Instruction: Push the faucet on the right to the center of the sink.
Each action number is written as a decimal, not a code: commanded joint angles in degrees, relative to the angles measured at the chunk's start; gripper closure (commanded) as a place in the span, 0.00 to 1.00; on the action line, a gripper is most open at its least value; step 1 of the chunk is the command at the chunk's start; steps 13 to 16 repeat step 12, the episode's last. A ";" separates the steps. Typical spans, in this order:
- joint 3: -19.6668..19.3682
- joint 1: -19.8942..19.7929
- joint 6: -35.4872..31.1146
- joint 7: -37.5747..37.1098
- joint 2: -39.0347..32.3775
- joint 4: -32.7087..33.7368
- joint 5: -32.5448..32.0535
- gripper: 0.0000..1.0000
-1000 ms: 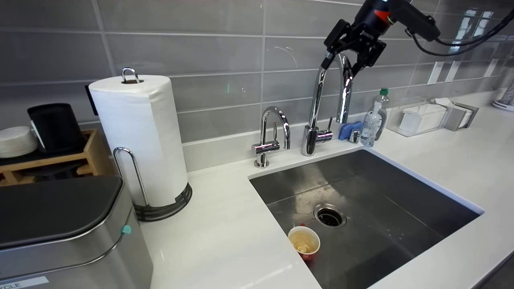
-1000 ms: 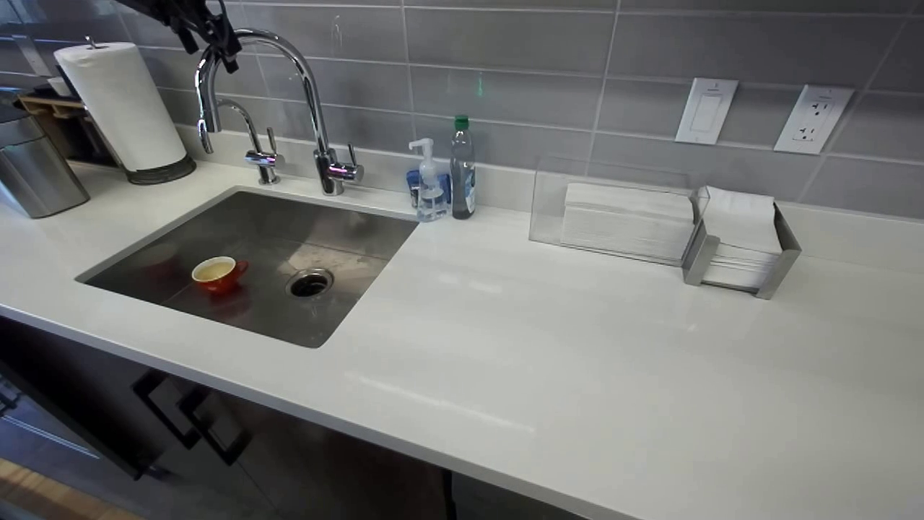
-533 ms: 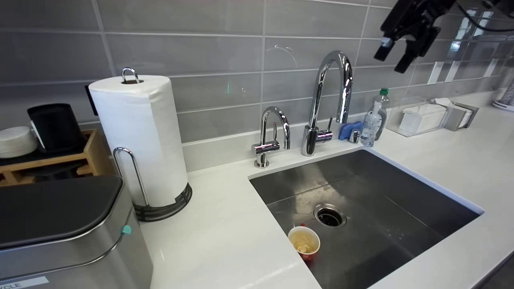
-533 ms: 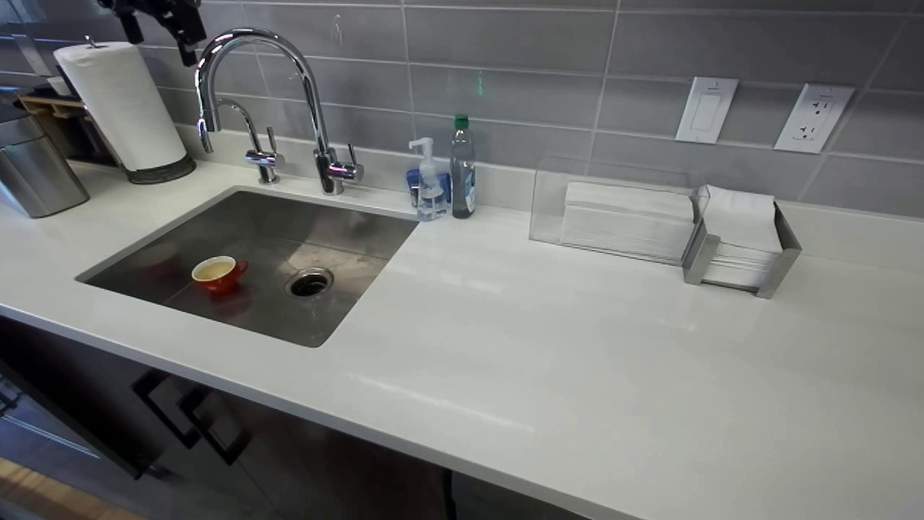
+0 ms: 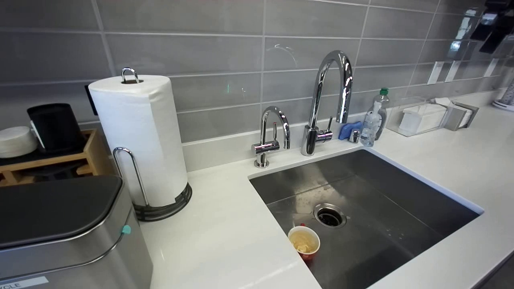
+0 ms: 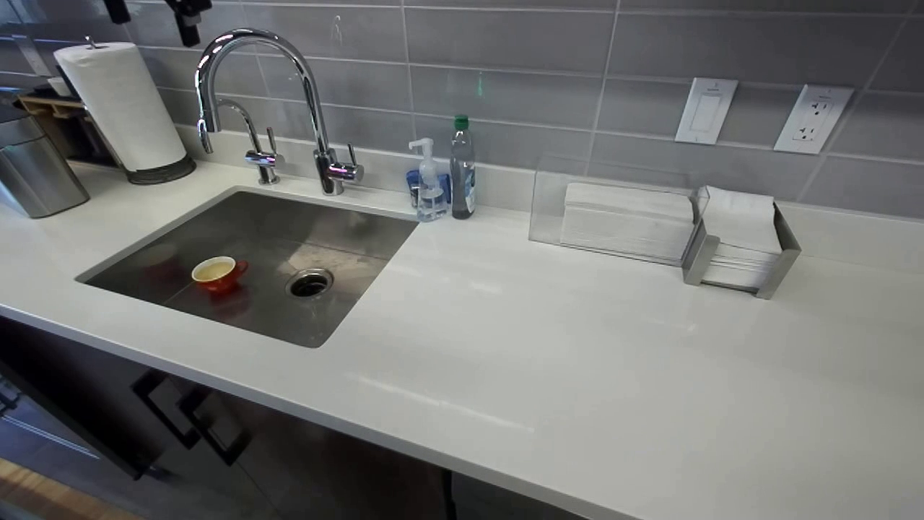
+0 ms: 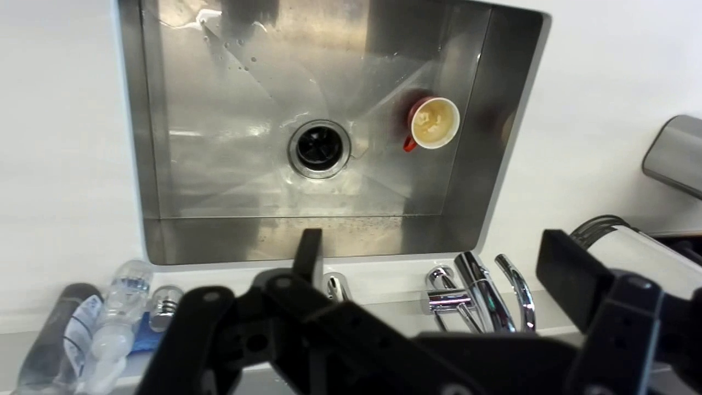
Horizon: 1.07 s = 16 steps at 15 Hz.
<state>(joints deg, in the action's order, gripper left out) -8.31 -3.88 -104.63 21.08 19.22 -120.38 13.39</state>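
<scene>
The tall chrome faucet stands at the back of the sink; its arch also shows in an exterior view, with the spout turned toward the paper towel side. In the wrist view its spout lies between my fingers in the picture, apart from them, and its base is partly hidden by my finger. The steel sink has a round drain and also shows in the wrist view. My gripper is open and empty, clear of the faucet. It is partly cut off at the top in both exterior views.
A small chrome tap stands beside the faucet. A red cup is in the sink. A soap pump and green-capped bottle stand by the sink. A paper towel roll, bin and napkin holders are on the counter.
A second ago my fingers were at the faucet's arch, one on each side. My gripper has since pulled away from it, out toward the picture's edge. The faucet has not visibly moved.
</scene>
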 commanded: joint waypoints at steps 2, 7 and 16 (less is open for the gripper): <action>-3.31 -1.56 -0.11 2.36 1.44 -1.97 -2.44 0.00; -3.59 -1.35 0.11 1.77 0.71 -1.00 -1.79 0.00; -3.55 -1.29 0.11 1.78 0.71 -1.01 -1.79 0.00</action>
